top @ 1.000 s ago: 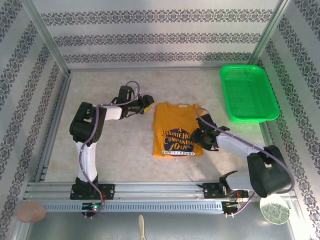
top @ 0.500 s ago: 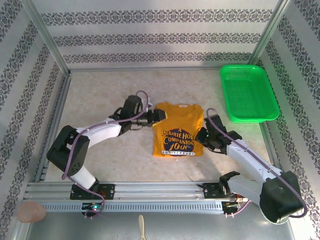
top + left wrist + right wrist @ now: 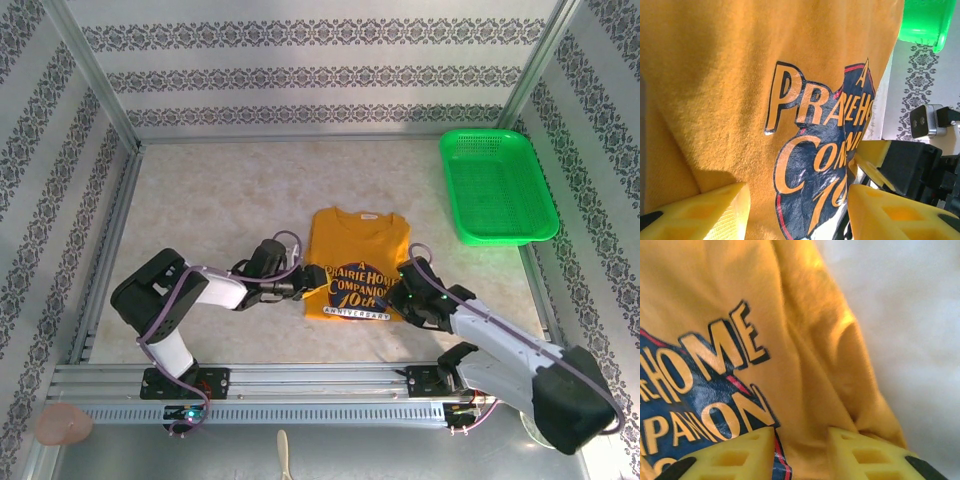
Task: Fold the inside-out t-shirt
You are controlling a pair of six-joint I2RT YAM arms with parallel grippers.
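The t-shirt point(image 3: 355, 240) lies flat in the middle of the table, mustard-orange, sleeves folded in, with its navy print facing up. My left gripper point(image 3: 308, 284) sits low at the shirt's left lower edge. In the left wrist view its yellow fingers point(image 3: 715, 212) stand wide apart over the printed cloth point(image 3: 740, 75), so the left gripper point(image 3: 797, 210) is open. My right gripper point(image 3: 408, 285) is at the shirt's right lower edge. Its fingers point(image 3: 735, 455) are apart with a soft fold of the shirt point(image 3: 715, 290) between them, so the right gripper point(image 3: 801, 445) is open.
A green plastic basket point(image 3: 497, 185) stands at the back right, beyond the shirt. Patterned walls and metal rails enclose the table. The two grippers face each other across the shirt's lower part, and the right one's black body point(image 3: 905, 170) shows in the left wrist view.
My left gripper has come from beside the shirt's collar down to its lower left edge. My right gripper has shifted slightly nearer along the right edge.
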